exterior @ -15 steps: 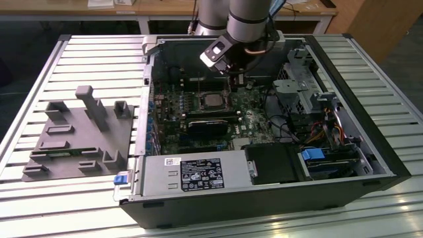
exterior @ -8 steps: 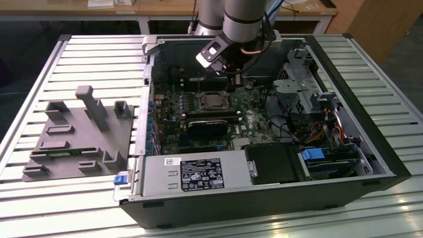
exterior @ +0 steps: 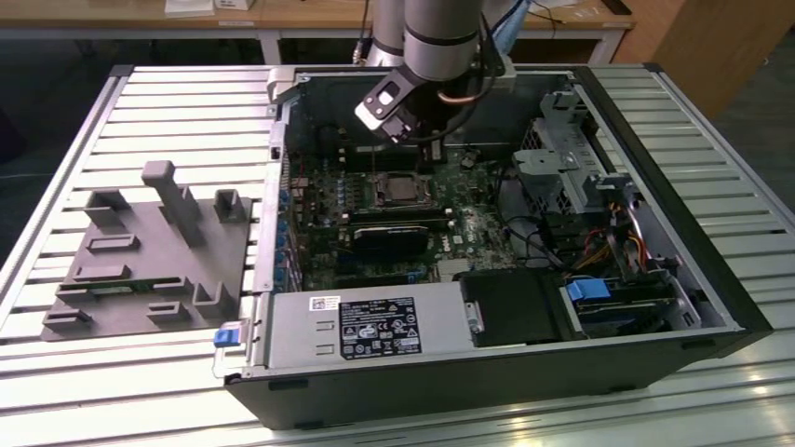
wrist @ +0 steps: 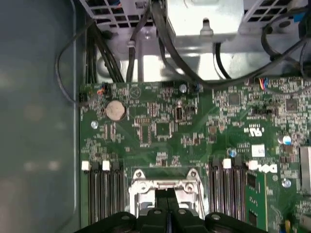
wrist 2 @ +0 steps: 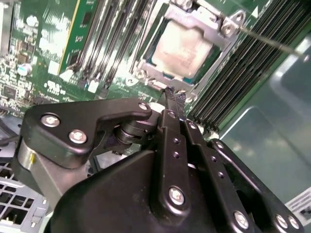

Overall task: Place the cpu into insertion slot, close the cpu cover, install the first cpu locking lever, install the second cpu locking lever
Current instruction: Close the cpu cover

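In the exterior view, the arm reaches down into an open computer case (exterior: 497, 382) that lies on a slatted bench (exterior: 162, 102). A grey moulded fixture (exterior: 149, 251) sits on the bench at the exterior view's left. The tool (exterior: 431, 147) hangs in the upper middle of that frame, just above the insertion slot (exterior: 400, 190), which lies at the centre of the green motherboard (exterior: 372, 233). A power supply (exterior: 372, 326) fills the case's near side.

The second wrist view gives the close detail. The cpu (wrist 2: 187, 48) lies flat in the slot with its pale silvery top showing. The cpu cover (wrist 2: 154, 73) is folded down around it as a silver frame. A thin metal rod (wrist 2: 272, 42) runs from one corner of the cover out over the long black memory slots (wrist 2: 243, 68). The tool (wrist 2: 171, 92) is closed, its two black fingers (wrist 2: 165, 126) pressed together with nothing seen between them. Their tip stands just beside the edge of the cover, clear of the chip's top.

The first wrist view looks straight down past the fingertips (wrist: 163, 196). They hide the middle of the socket, leaving the cover's silver frame (wrist: 165, 183) visible. This view also shows a round coin battery (wrist: 115, 110) and bundled black cables (wrist: 160, 39) beyond the board.
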You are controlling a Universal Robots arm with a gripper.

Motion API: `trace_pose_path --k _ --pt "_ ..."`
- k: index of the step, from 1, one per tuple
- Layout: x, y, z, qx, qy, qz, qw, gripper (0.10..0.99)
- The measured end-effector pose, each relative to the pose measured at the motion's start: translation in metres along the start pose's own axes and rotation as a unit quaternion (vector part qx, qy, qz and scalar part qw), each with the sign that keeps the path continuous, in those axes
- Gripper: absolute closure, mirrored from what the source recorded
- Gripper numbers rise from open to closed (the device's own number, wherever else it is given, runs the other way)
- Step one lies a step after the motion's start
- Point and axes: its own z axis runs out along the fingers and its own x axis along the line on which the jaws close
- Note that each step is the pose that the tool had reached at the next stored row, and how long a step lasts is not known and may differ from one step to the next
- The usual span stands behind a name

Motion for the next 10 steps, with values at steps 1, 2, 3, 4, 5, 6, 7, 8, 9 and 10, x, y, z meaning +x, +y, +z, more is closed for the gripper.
trace_pose_path --k 1,2,3,4,5,6,7,8,9,10 --pt "-0.0002 -0.0031 0.0002 -0.0028 -0.0001 0.0 1.0 0.98" --pt "-0.0003 -0.0062 0.0003 -0.0054 -0.0006 0.0 1.0 0.98" --pt "-0.0005 -0.0093 0.0006 -0.0076 -0.0016 -0.001 1.0 0.98" --pt "-0.0007 -0.012 0.0008 -0.0091 -0.0033 -0.001 1.0 0.98" --pt "-0.0008 -0.0145 0.0011 -0.0102 -0.0058 -0.001 0.9999 0.98" --pt "-0.001 -0.0167 0.0014 -0.0111 -0.0085 -0.001 0.9999 0.98" --pt "-0.0011 -0.0188 0.0018 -0.0118 -0.0113 -0.001 0.9999 0.98" --pt "-0.0012 -0.021 0.0021 -0.0125 -0.0136 -0.002 0.9998 0.98" --pt "-0.0014 -0.0239 0.0025 -0.0134 -0.0151 -0.002 0.9998 0.98" --pt "-0.0016 -0.0267 0.0029 -0.0143 -0.0157 -0.002 0.9998 0.98"
